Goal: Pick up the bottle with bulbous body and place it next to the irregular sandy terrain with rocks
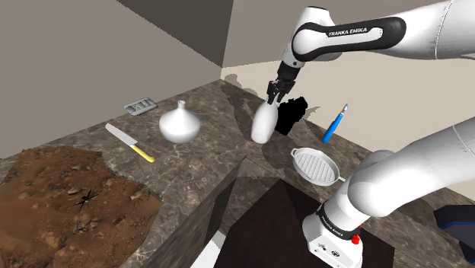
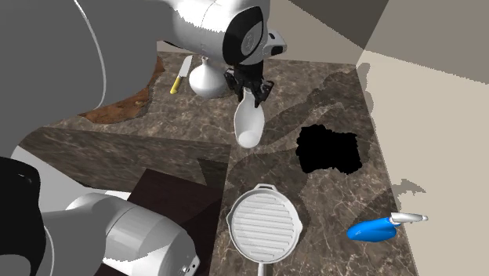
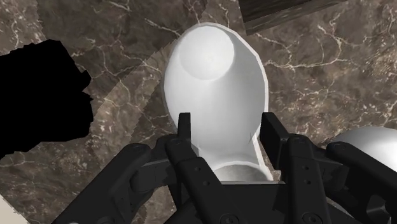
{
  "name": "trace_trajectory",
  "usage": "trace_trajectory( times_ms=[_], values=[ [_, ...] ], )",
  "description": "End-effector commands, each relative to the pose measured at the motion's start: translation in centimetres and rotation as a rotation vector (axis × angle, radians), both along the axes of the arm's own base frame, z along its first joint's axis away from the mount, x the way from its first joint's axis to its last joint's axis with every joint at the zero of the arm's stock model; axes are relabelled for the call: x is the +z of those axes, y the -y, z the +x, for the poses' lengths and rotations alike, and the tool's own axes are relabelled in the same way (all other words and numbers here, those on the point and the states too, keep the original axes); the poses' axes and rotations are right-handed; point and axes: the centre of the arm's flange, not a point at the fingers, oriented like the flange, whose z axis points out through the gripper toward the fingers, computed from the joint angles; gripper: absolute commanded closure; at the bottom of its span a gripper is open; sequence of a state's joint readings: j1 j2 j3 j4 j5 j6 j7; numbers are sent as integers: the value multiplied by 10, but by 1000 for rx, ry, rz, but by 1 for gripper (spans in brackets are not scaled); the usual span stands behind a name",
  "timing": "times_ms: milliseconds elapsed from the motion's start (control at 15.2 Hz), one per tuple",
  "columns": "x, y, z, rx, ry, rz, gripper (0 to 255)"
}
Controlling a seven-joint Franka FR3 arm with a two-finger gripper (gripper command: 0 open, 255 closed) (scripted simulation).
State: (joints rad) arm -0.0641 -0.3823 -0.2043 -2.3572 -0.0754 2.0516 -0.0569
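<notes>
A: What are the jaws doing now?

B: They are clenching the narrow neck of the white pear-shaped bottle [image 1: 263, 126], which is hanging directly below them over the dark marble desk [image 1: 209, 156]. I cannot tell if its base is touching.

A: And the brown sandy terrain with rocks [image 1: 53, 198]?

B: It is lying well away from the jaws, beyond the round white vase [image 1: 180, 123] and the yellow-handled knife [image 1: 131, 143]. I am thinking the carry should be high and slow, passing above both, because a neck grip may let the body swing.
</notes>
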Motion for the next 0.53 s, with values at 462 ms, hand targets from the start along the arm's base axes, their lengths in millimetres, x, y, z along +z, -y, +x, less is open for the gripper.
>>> trace_trajectory(
  times_ms=[462],
  values=[
    [49, 0, 1, 0, 0, 0, 255]
  ],
)
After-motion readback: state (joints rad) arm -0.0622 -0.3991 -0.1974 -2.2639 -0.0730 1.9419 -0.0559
